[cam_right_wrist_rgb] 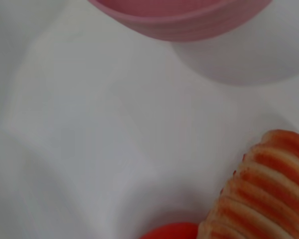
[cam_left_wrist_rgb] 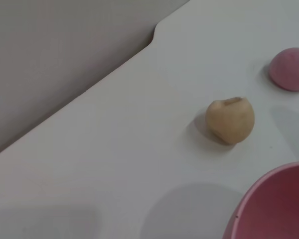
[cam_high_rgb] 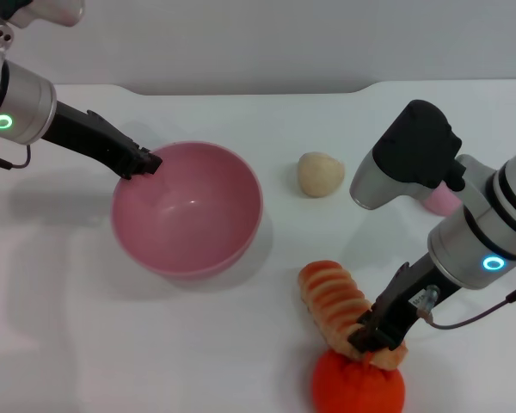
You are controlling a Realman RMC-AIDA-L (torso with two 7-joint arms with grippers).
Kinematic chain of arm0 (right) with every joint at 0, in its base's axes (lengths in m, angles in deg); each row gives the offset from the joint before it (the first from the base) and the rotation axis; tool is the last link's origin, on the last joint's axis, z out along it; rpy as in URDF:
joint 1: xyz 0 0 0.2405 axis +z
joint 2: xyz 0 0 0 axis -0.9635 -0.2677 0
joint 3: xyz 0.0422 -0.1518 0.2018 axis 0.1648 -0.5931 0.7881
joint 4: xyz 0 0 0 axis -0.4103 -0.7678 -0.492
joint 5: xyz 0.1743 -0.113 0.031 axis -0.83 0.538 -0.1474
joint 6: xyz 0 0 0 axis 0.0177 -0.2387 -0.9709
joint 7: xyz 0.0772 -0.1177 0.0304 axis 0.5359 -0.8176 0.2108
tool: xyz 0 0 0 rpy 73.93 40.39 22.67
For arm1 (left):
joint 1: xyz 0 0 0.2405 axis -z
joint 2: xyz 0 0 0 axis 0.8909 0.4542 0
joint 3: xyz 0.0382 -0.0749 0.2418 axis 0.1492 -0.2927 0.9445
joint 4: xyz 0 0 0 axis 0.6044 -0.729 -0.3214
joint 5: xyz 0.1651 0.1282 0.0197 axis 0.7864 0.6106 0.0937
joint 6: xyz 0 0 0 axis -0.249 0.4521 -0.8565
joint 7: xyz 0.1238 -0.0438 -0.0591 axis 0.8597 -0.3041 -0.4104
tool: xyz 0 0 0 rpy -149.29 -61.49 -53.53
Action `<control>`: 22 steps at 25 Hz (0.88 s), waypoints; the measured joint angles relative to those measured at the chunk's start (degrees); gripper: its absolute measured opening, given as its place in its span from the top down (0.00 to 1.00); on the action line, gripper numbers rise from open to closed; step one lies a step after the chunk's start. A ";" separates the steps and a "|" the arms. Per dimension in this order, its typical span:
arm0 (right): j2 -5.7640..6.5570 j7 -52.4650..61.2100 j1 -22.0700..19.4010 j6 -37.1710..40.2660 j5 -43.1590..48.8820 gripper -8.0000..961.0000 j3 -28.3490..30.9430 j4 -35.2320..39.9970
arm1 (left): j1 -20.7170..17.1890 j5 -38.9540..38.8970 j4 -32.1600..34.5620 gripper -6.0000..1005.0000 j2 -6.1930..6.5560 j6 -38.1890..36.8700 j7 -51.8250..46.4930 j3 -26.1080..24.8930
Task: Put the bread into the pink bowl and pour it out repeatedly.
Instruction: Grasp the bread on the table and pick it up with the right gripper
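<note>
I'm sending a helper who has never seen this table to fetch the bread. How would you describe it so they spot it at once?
Start at the pink bowl; the bread lies on the table toward the robot's right, its near end against the orange fruit. It is the only long, ridged piece, striped orange-brown and cream, unlike the round beige ball.

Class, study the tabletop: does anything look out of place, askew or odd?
Nothing is spilled or damaged. The oddity: the bread lies on the table, one end crowded against the orange fruit, where the right gripper meets it. The pink bowl is held up off the table, empty, the left gripper at its rim.
</note>
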 joint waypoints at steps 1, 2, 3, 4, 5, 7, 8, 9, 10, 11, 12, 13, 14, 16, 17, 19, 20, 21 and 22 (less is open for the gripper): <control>-0.01 0.00 0.00 0.00 0.01 0.73 -0.02 -0.02 | 0.00 0.00 0.00 0.95 -0.03 0.00 0.00 0.04; -0.01 0.00 -0.03 0.00 0.02 0.73 -0.07 -0.04 | 0.00 0.00 0.00 0.95 -0.03 0.00 0.00 0.04; -0.01 0.00 -0.05 -0.01 0.03 0.74 -0.12 -0.05 | 0.00 0.00 0.00 0.95 -0.04 0.00 0.00 0.05; -0.01 0.00 -0.07 -0.01 0.04 0.74 -0.19 -0.05 | 0.00 0.00 0.00 0.95 -0.04 0.00 0.00 0.05; -0.01 0.00 -0.09 -0.01 0.04 0.75 -0.32 -0.06 | 0.00 -0.01 0.00 0.95 -0.06 -0.02 0.00 0.06; -0.01 0.00 -0.10 -0.02 0.05 0.75 -0.58 -0.05 | 0.00 0.00 0.00 0.95 -0.06 -0.04 0.00 0.06; -0.01 0.00 -0.10 -0.03 0.06 0.76 -0.64 -0.05 | 0.00 0.00 0.00 0.95 -0.07 -0.08 0.00 0.06; -0.01 0.00 -0.10 -0.02 0.06 0.76 -0.68 -0.05 | 0.00 0.00 0.00 0.95 -0.07 -0.10 0.00 0.06; -0.01 0.00 -0.10 -0.02 0.06 0.77 -0.68 -0.05 | 0.00 0.00 0.00 0.95 -0.09 -0.12 0.00 0.06; -0.01 0.00 -0.10 -0.02 0.06 0.78 -0.68 -0.05 | -0.01 0.00 0.00 0.95 -0.11 -0.14 0.00 0.06; -0.01 0.00 -0.11 -0.02 0.06 0.79 -0.68 -0.04 | -0.02 -0.01 0.02 0.95 -0.13 -0.15 0.00 0.06; -0.01 0.00 -0.15 -0.02 0.06 0.80 -0.68 -0.04 | -0.08 -0.01 0.04 0.95 -0.16 -0.19 0.00 0.06; -0.01 0.00 -0.20 -0.03 0.06 0.81 -0.67 -0.04 | -0.11 0.00 0.06 0.95 -0.19 -0.23 0.00 0.05; -0.01 0.00 -0.31 -0.12 0.10 0.82 -0.67 -0.04 | -0.12 -0.01 0.07 0.95 -0.24 -0.32 0.00 0.01; -0.01 0.00 -0.37 -0.18 0.12 0.83 -0.67 -0.04 | -0.13 0.00 0.08 0.95 -0.26 -0.34 0.00 -0.01; -0.01 0.00 -0.53 -0.37 0.13 0.84 -0.66 -0.04 | -0.14 0.00 0.10 0.95 -0.27 -0.35 0.00 -0.02; -0.01 0.00 -0.63 -0.47 0.14 0.85 -0.66 -0.04 | -0.14 0.00 0.12 0.95 -0.28 -0.36 0.00 -0.03; -0.01 0.00 -0.73 -0.52 0.14 0.86 -0.66 -0.04 | -0.15 0.00 0.14 0.95 -0.30 -0.35 0.00 -0.03; -0.01 0.00 -0.83 -0.60 0.15 0.86 -0.66 -0.04 | -0.16 0.00 0.16 0.95 -0.32 -0.35 0.00 -0.04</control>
